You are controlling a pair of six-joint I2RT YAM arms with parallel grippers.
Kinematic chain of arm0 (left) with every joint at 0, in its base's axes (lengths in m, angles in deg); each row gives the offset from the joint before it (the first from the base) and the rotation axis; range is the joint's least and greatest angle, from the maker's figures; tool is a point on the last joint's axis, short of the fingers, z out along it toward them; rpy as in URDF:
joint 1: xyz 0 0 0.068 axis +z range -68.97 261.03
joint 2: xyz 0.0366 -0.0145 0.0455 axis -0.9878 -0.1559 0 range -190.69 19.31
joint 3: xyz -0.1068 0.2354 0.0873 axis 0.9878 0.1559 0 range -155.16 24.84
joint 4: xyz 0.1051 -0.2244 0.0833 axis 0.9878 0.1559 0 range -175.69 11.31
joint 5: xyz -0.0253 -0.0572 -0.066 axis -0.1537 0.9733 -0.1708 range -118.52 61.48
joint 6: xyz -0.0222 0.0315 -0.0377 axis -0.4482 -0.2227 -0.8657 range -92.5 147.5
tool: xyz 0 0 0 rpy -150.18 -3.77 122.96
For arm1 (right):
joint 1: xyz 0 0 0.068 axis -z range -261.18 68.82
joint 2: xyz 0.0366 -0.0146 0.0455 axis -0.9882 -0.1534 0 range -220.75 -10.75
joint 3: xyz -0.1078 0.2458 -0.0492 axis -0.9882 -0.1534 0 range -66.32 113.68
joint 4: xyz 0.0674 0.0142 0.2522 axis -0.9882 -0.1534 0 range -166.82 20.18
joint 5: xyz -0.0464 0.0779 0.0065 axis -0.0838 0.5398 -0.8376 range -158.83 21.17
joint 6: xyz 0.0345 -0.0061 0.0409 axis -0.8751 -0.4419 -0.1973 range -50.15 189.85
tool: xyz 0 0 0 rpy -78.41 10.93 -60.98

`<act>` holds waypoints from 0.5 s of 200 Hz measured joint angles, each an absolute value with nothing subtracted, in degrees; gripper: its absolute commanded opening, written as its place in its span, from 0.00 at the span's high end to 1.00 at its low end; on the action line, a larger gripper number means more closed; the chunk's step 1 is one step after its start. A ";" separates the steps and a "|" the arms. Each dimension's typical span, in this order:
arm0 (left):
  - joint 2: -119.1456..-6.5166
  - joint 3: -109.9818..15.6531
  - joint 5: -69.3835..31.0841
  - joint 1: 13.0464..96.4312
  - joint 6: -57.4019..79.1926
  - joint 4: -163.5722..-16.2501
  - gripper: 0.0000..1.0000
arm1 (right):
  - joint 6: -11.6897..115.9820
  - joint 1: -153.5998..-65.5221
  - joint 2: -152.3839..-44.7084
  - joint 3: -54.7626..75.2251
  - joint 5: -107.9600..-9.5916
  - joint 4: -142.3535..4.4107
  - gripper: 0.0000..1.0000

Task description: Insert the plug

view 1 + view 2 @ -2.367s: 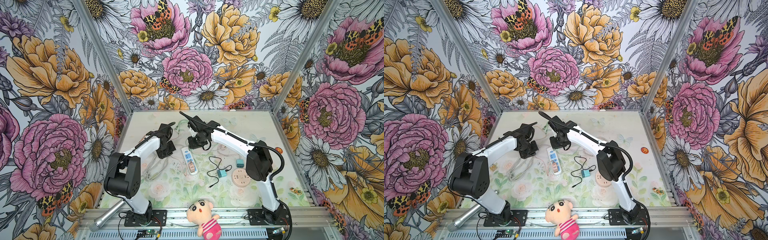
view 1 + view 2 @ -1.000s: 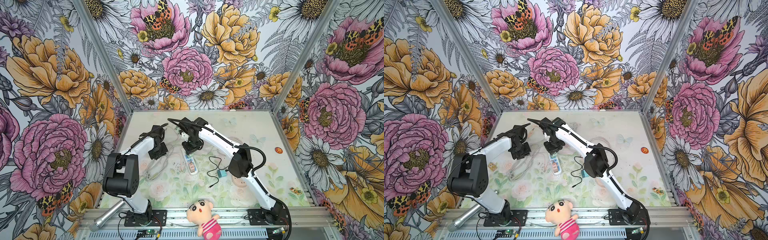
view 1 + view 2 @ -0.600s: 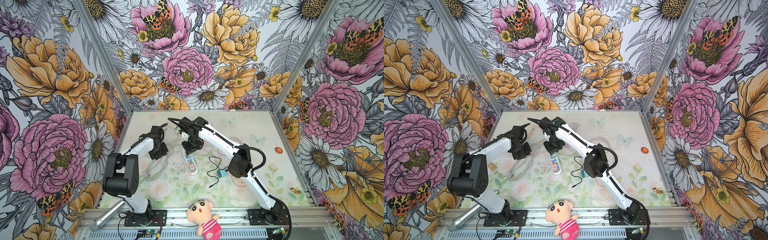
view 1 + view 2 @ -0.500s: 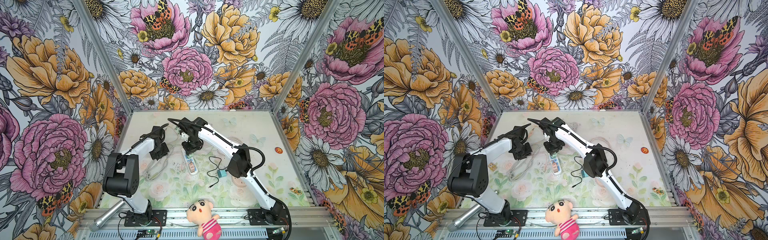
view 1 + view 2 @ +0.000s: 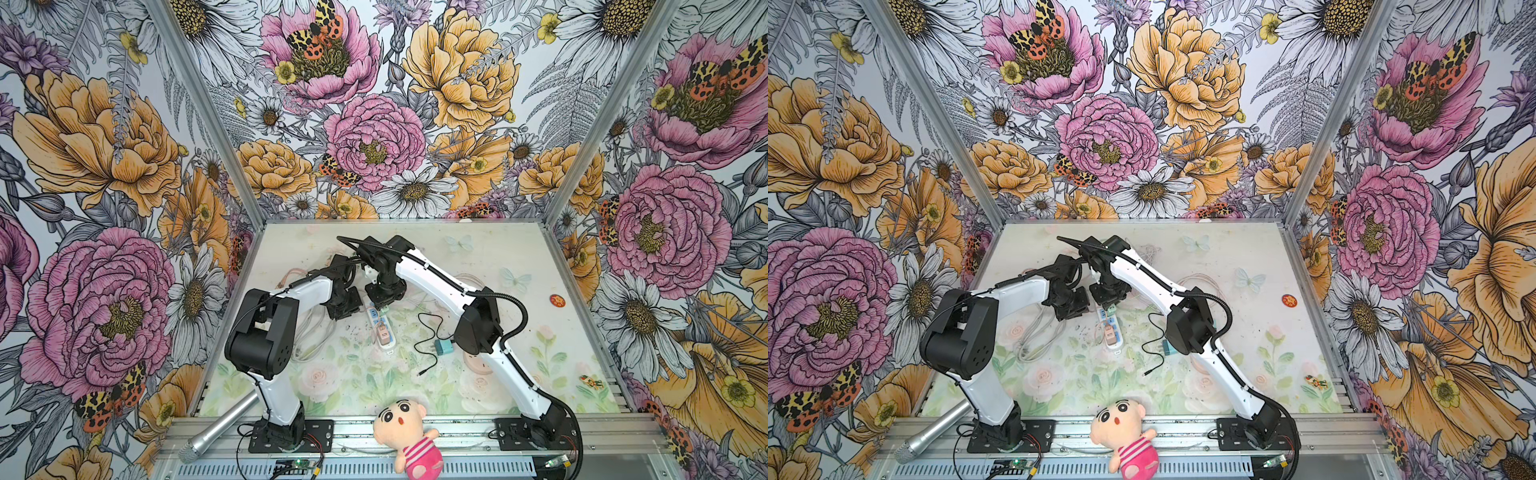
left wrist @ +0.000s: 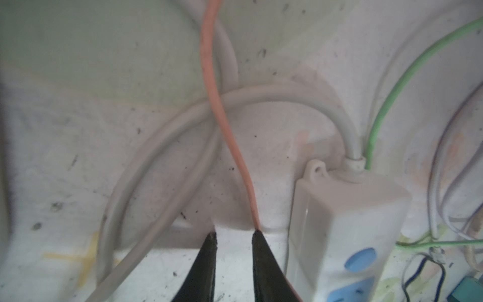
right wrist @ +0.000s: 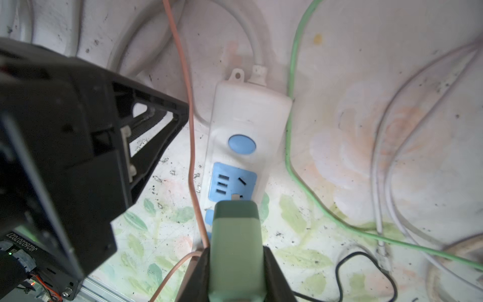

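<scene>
A white power strip (image 5: pixel 380 328) with blue socket faces lies mid-table, also in the right wrist view (image 7: pixel 245 125) and the left wrist view (image 6: pixel 352 222). My right gripper (image 7: pixel 236 252) is shut on a green plug (image 7: pixel 236 235), whose front end hangs over the strip's upper blue socket (image 7: pixel 231 180). A metal prong shows at its tip. In both top views this gripper (image 5: pixel 384 297) (image 5: pixel 1108 296) stands over the strip's far end. My left gripper (image 6: pixel 234 234) (image 5: pixel 347 305) sits just left of the strip, narrowly open, with bare table between its fingers.
An orange cable (image 6: pixel 222 112) runs past my left gripper's fingers. A green cable (image 7: pixel 290 146) and white cables curve around the strip. A pink adapter (image 5: pixel 383 332) sits in the strip. A teal adapter (image 5: pixel 442 346) with black cord, a plush doll (image 5: pixel 409 432) and a microphone (image 5: pixel 220 428) lie nearer the front.
My left gripper has slid right, close to the strip's far end, and its jaws have narrowed a little. The right gripper with the green plug has barely moved.
</scene>
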State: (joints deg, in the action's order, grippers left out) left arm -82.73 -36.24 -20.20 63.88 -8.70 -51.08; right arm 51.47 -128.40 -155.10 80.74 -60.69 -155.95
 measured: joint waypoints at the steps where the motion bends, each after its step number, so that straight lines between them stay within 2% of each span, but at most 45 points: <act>1: -82.75 -36.24 -20.05 63.88 -8.79 -51.23 0.74 | 51.50 -128.40 -155.10 80.74 -60.71 -155.95 1.00; 100: -86.95 -37.88 -12.27 60.82 -12.92 -61.07 0.75 | 51.47 -127.04 -154.53 79.19 -63.27 -156.21 1.00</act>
State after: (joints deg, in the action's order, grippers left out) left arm -86.95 -37.88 -12.27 60.82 -12.92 -61.07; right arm 51.47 -127.04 -154.53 79.19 -63.27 -156.21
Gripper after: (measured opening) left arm 0.251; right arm 0.281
